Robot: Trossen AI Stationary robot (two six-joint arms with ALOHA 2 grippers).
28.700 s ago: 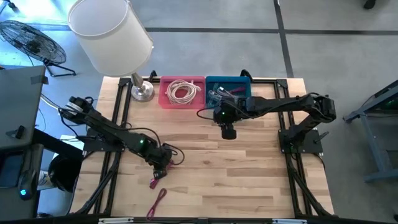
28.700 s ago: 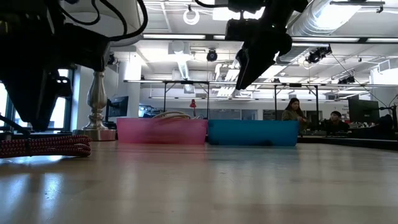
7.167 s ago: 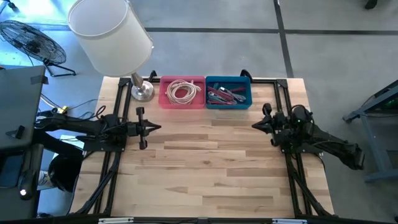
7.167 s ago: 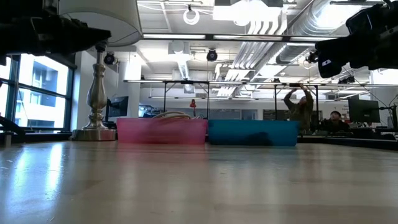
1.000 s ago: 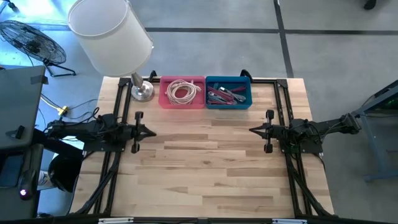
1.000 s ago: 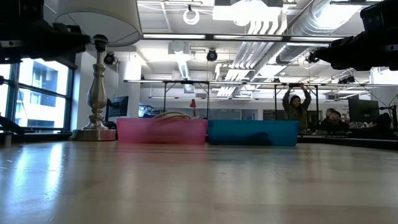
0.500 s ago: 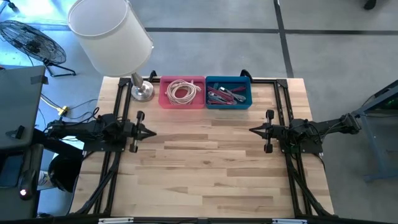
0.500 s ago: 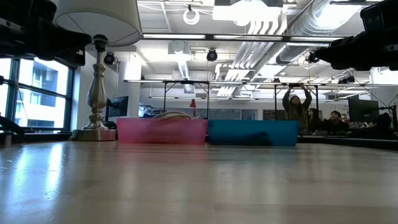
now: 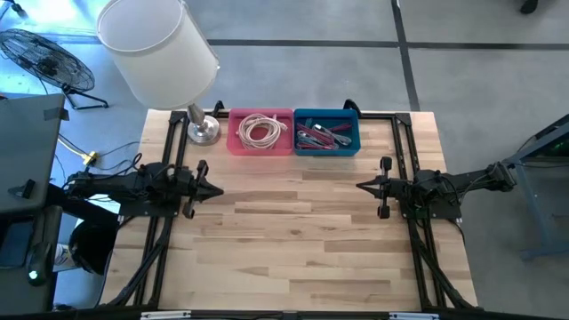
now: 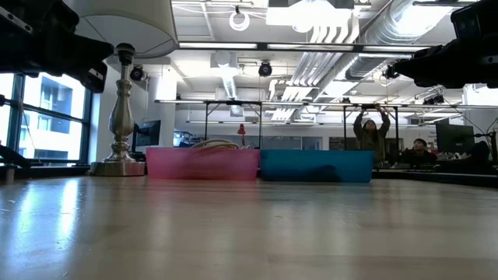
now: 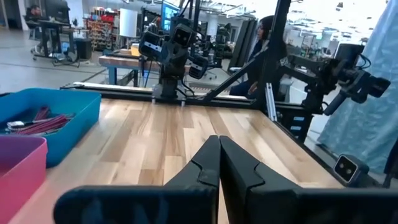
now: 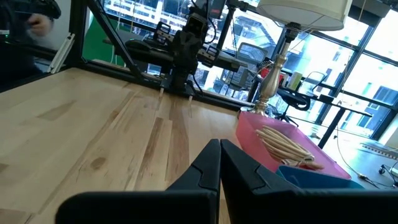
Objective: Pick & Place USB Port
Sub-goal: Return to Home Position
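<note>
A blue bin (image 9: 326,113) at the table's far edge holds several red and grey cables (image 9: 324,135); which of them carries the USB port I cannot tell. My left gripper (image 9: 220,189) hovers shut over the table's left side, level and pointing right. In its wrist view the fingertips (image 11: 219,140) meet with nothing between them. My right gripper (image 9: 358,186) hovers shut over the right side, pointing left, and is shut and bare in its own view (image 12: 219,143) too. Both are well short of the bins.
A pink bin (image 9: 260,113) with a coiled white cable (image 9: 260,132) stands left of the blue bin. A lamp stands at the far left corner by its metal base (image 9: 203,132), its white shade (image 9: 156,44) overhanging. Bare wood (image 9: 284,240) lies between the arms. A person (image 10: 371,128) is in the room beyond.
My left gripper has rolled a little about its own length and shows slightly lower in the low view; it stays shut. The right arm has drawn back from the blue bin; the bins have kept still.
</note>
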